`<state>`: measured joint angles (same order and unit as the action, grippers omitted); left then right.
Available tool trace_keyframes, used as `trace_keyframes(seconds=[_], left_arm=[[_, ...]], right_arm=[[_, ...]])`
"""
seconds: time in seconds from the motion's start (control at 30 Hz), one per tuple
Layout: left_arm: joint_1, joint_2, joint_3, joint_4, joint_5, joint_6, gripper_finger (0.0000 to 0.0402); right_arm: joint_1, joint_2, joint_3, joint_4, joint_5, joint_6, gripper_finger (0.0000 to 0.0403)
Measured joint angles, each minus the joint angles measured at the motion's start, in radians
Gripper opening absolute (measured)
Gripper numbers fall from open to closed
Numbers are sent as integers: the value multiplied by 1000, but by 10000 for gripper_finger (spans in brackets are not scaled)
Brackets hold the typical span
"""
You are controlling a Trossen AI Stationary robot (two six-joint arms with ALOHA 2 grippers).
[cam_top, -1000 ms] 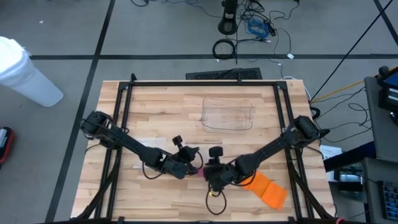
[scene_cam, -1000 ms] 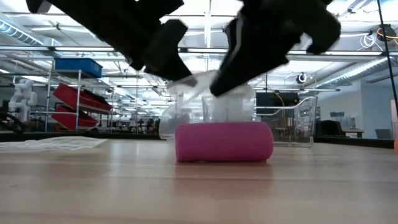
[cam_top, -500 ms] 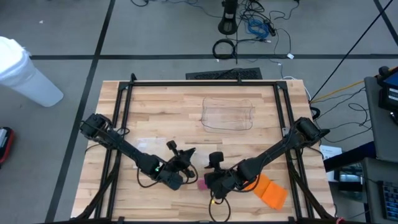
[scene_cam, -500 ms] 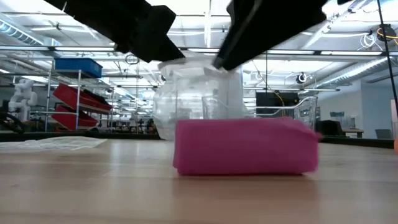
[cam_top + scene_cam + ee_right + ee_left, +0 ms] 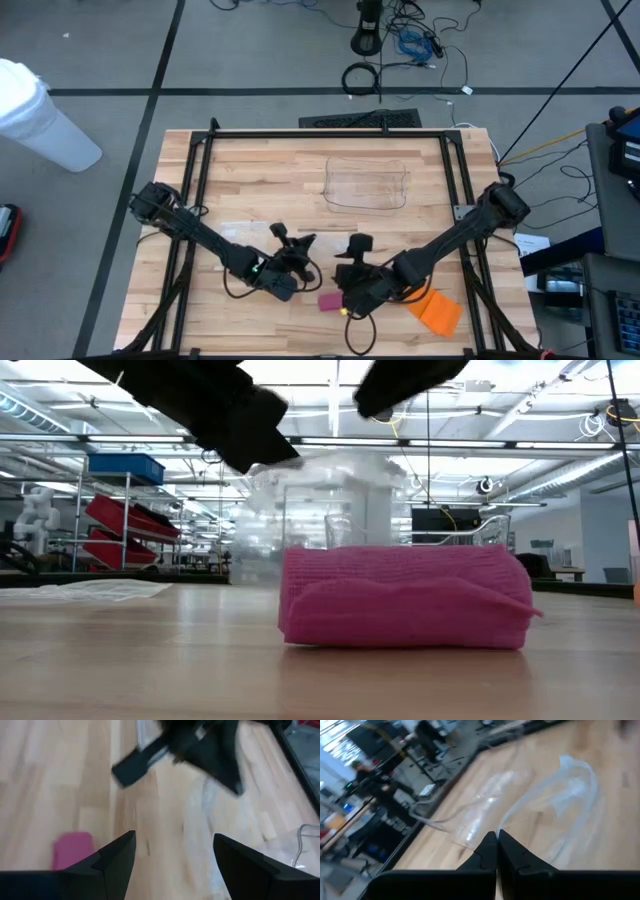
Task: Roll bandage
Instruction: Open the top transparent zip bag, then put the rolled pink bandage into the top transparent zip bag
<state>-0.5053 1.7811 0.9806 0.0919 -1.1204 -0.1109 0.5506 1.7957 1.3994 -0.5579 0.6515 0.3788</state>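
The pink bandage (image 5: 330,300) lies rolled up on its side on the wooden table, near the front edge, with no gripper on it. In the low view the bandage (image 5: 400,598) fills the middle, a loose flap of its outer layer sticking out at one end (image 5: 520,610). My right gripper (image 5: 172,857) hovers open above the table just beside and above the bandage (image 5: 72,851). My left gripper (image 5: 496,845) is shut on a piece of clear plastic, raised just left of the roll in the high view (image 5: 303,270).
A clear plastic container (image 5: 367,183) stands at the far middle of the table. An orange piece (image 5: 435,308) lies near the front right. A thin clear wrapper (image 5: 240,232) lies flat under the left arm. Black frame rails (image 5: 195,200) run along both sides.
My right gripper has opened and risen. The roll has moved toward the table's near edge and still lies free on the wood. My left gripper stays shut and has rolled a little at the wrist.
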Motion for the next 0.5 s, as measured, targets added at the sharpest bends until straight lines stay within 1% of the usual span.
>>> trace_keyframes(seconds=[0.07, 0.13, 0.2, 0.27, 0.33, 0.5], left_arm=[[-4, 12, 0, 1, 57, 61, 0], [-9, 28, 0, 1, 97, 90, 0], [-14, 45, 0, 3, 103, 91, 0], [-19, 60, 0, 7, 89, 91, 0], [-23, 68, -1, 5, 63, 90, 0], [-38, 84, -1, 13, 42, 98, 0]], right_arm=[[3, -22, 0, 8, -53, 22, 252], [9, -33, 0, 10, -149, 68, 252], [12, -30, 0, 13, -253, 104, 252], [18, -9, 0, 24, -317, 131, 251], [29, 23, 0, 23, -348, 143, 251], [47, 82, -1, 23, -352, 160, 251]])
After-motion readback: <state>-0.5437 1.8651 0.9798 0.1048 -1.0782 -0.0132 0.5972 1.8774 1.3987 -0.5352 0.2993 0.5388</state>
